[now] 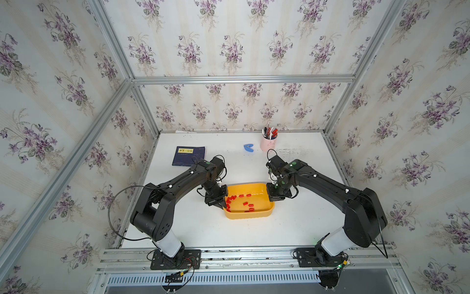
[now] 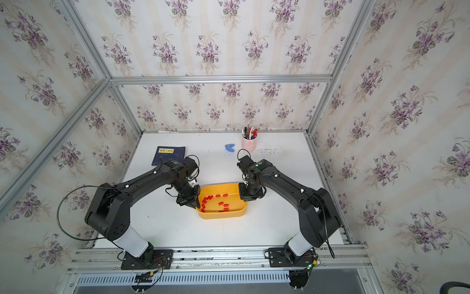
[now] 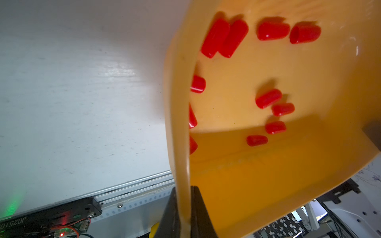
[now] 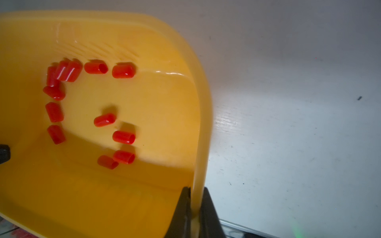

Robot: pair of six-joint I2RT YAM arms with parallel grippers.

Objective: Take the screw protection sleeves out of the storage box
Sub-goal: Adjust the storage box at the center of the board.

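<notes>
The yellow storage box (image 1: 250,215) (image 2: 221,215) stands mid-table between my two arms. Several red screw protection sleeves (image 1: 245,203) (image 2: 220,203) lie loose on its floor, most of them bunched toward its left end. My left gripper (image 1: 223,203) (image 2: 197,203) is shut on the rim at the box's left end. In the left wrist view the jaws (image 3: 184,206) pinch the thin wall (image 3: 268,185), with sleeves (image 3: 268,99) beyond. My right gripper (image 1: 270,197) (image 2: 245,197) is shut on the right-end rim. In the right wrist view it (image 4: 195,206) clamps the wall (image 4: 61,195), with sleeves (image 4: 105,119) inside.
A navy booklet (image 1: 188,155) lies at the back left of the white table. A small blue clip-like thing (image 1: 248,148) and a pink cup of pens (image 1: 268,142) stand at the back. An aluminium rail (image 1: 229,254) runs along the front edge.
</notes>
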